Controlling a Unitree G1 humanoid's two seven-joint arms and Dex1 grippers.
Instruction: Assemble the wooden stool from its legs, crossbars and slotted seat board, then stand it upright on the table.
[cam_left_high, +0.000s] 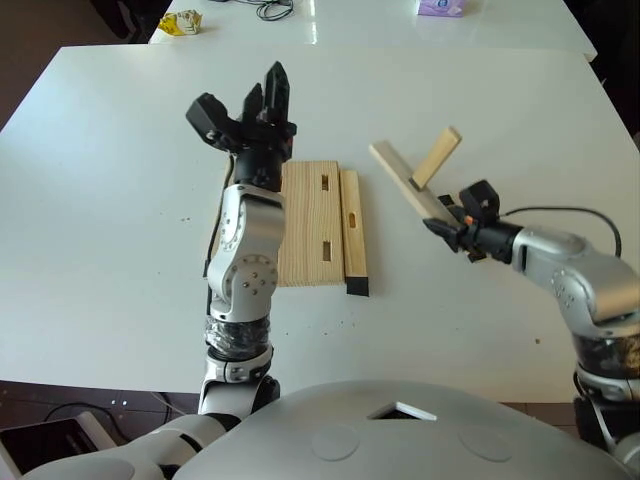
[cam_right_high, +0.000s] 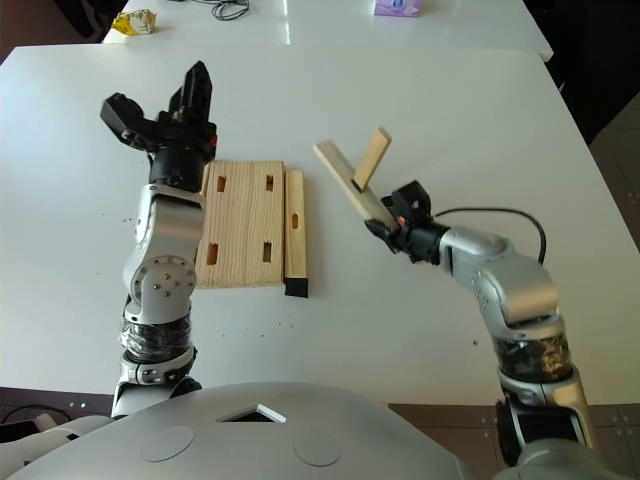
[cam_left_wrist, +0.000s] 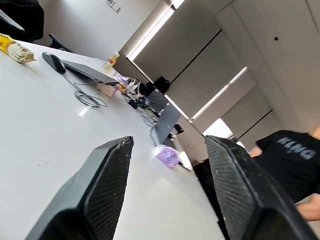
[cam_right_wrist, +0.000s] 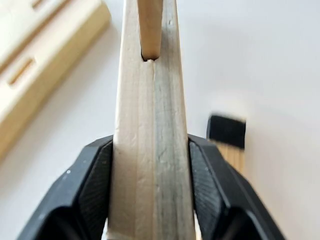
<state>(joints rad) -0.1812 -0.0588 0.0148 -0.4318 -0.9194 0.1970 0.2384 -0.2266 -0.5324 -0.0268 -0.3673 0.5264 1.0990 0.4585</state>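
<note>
Where the white worktop (cam_left_high: 120, 200) fills the middle of the head view, the slotted seat board (cam_left_high: 310, 225) lies flat at the centre with its slots facing up. A loose leg (cam_left_high: 353, 225) lies flat just beside the board's right edge and parallel to it. It has a slot in its upper face and a black cap (cam_left_high: 357, 288) on the end nearer the bottom of the frame.

The left jaws stand raised over the board's upper left corner, about half open and holding nothing. In the left wrist view the two black fingers (cam_left_wrist: 107, 185) are well apart, with no object between them.

Right of centre, the right jaws are clamped on the lower end of a second leg (cam_left_high: 405, 180), which slants toward the upper left of the frame. Whether its far end touches the worktop I cannot tell. A crossbar (cam_left_high: 438, 157) stands in that leg's slot and tilts toward the upper right. In the right wrist view the black pads (cam_right_wrist: 92, 185) press on both sides of the leg, and the crossbar's end sits in the slot. A black-capped wooden end (cam_right_wrist: 227, 131) shows at the right of that frame, but I cannot tell which piece it belongs to.

Along the top of the head view, a second table (cam_left_high: 350, 30) carries a yellow packet (cam_left_high: 180, 22), a purple box (cam_left_high: 440, 7) and a dark cable (cam_left_high: 275, 10).
</note>
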